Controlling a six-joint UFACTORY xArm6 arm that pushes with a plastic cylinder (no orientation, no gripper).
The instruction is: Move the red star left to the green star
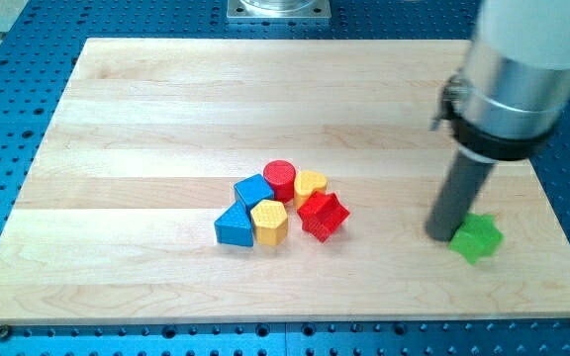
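Jawless, my tip (440, 235) is seen touching the green star (477, 238) near the board's right edge, so it could be knocked away.

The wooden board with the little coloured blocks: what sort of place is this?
Probably a robotics lab bench: a wooden board on a blue perforated table, a robot arm's rod with my tip beside a green star.

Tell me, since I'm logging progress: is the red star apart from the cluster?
No. The red star touches the yellow heart.

Pale smooth wooden board (146, 109); matt textured plastic red star (324, 216) and green star (477, 238).
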